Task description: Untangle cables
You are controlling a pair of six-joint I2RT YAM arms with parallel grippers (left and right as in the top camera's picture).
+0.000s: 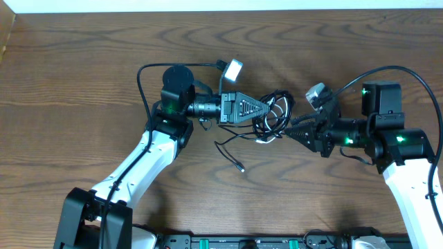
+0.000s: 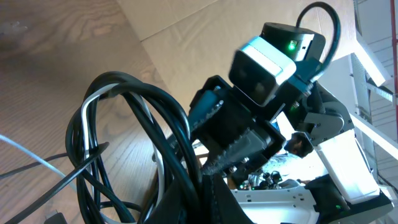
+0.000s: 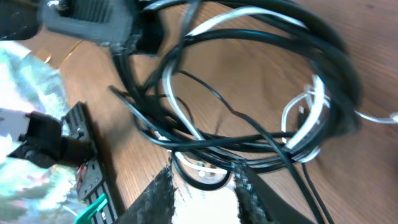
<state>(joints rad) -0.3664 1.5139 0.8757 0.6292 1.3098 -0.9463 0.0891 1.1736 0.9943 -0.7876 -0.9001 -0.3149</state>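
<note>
The cables, black cords with one white, hang looped in a small bundle above the table's middle. A thin black strand trails down-left to a plug end. My left gripper reaches in from the left and is shut on black cords of the bundle, as the left wrist view shows, with loops standing beside its fingers. My right gripper comes in from the right and is open. In the right wrist view its fingertips flank a black loop and the white cord at the bundle's lower edge.
The wooden table spreads all round. The two gripper tips are close together at the bundle. Thick black arm wires arc over the left arm and the right arm. The arm bases sit along the front edge.
</note>
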